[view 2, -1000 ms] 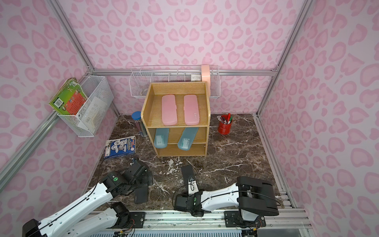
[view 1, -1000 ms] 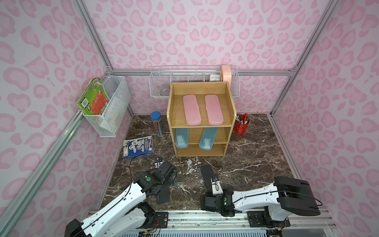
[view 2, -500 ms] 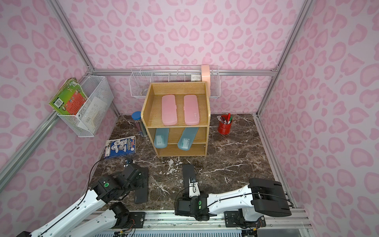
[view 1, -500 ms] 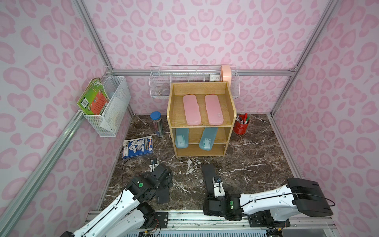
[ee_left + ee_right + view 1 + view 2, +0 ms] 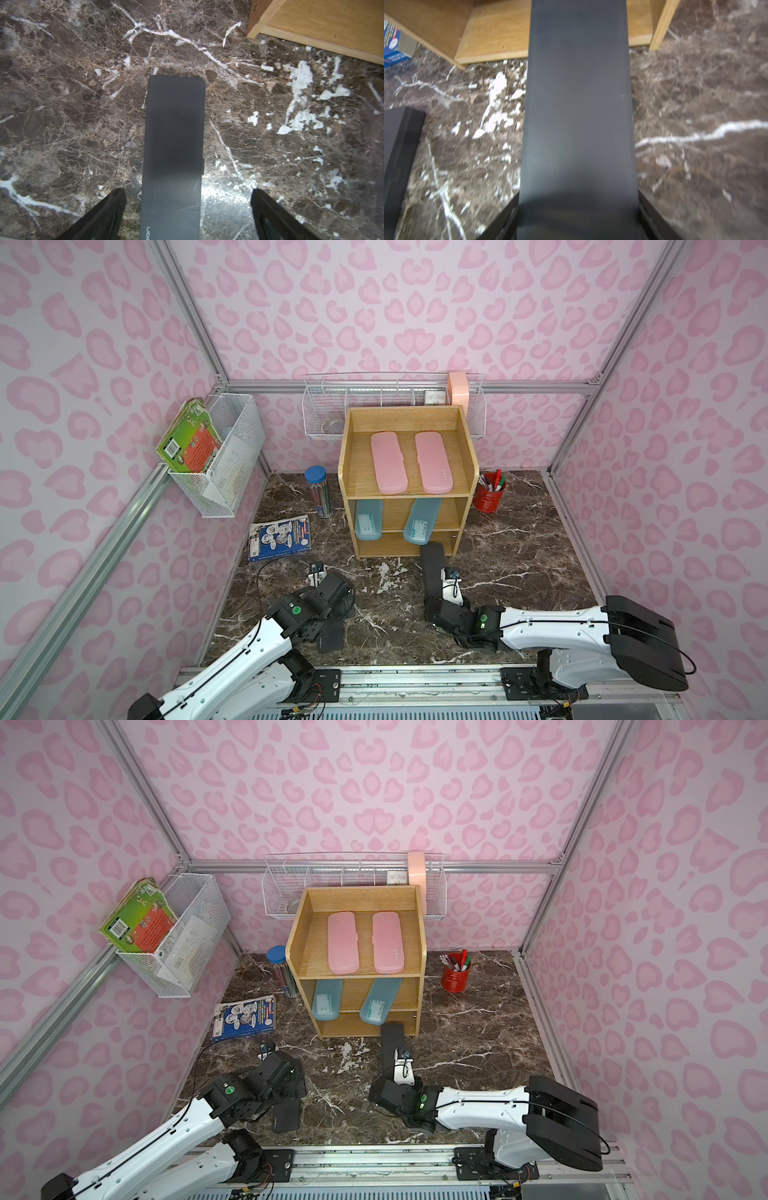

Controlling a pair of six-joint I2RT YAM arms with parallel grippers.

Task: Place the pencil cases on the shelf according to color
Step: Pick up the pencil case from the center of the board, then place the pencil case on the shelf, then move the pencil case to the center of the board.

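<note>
Looking outward, we saw the left gripper (image 5: 187, 192) open astride a flat black plastic pencil case (image 5: 174, 128) on the brown marble tabletop (image 5: 62, 104) (stiff, light, likely slick; pinch across its width). The right gripper (image 5: 578, 207) clamped a second black case (image 5: 577, 93), pointed at the bottom tier of the light oak wooden shelf (image 5: 394, 514).

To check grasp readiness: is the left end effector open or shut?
Open: the left end effector straddles the black case without touching.

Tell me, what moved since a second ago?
The right gripper, shut on a black case, pushed it forward, so its far end now reaches the bottom tier of the shelf. The left gripper stays open over the other black case, unmoved on the table. The pink cases and blue cases stayed put.
</note>
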